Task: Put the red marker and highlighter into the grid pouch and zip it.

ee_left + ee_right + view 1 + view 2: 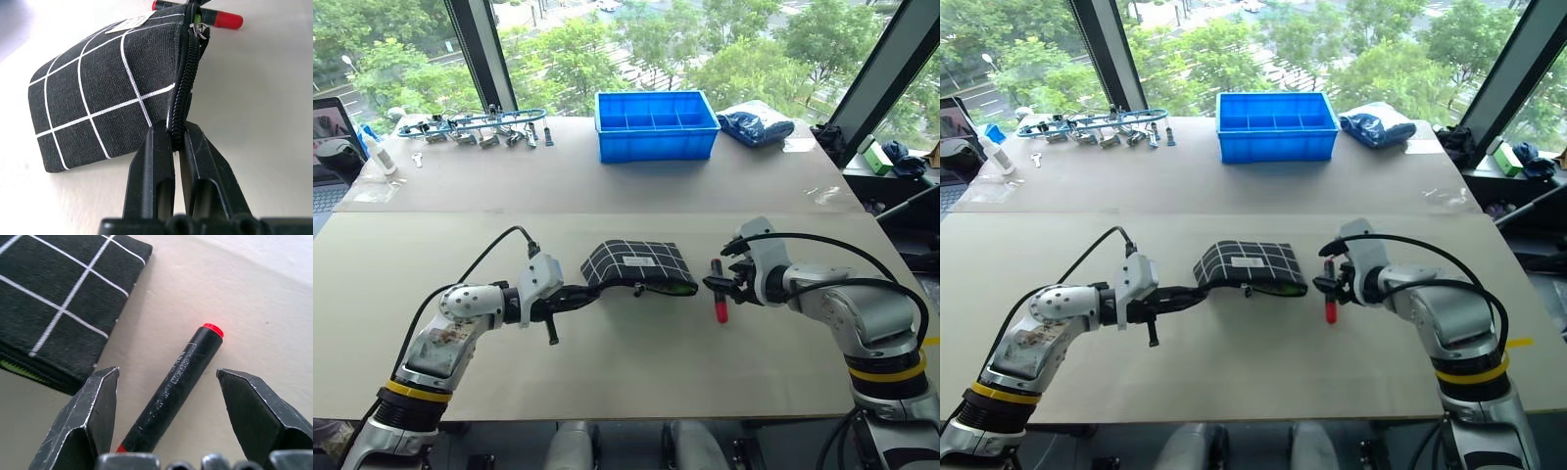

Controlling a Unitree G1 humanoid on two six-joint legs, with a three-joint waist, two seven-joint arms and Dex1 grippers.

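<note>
The grid pouch, black with white lines, lies at the table's middle. My left gripper is shut on the pouch's zipper edge at its left end and lifts that corner slightly. A lime-green strip of the highlighter peeks from the pouch's open mouth. The red marker lies on the table just right of the pouch, black barrel with red ends. My right gripper hangs open over it, one finger on each side, neither touching.
A blue plastic bin stands at the back centre, with a blue bag to its right. Metal tools lie at the back left, near a laptop.
</note>
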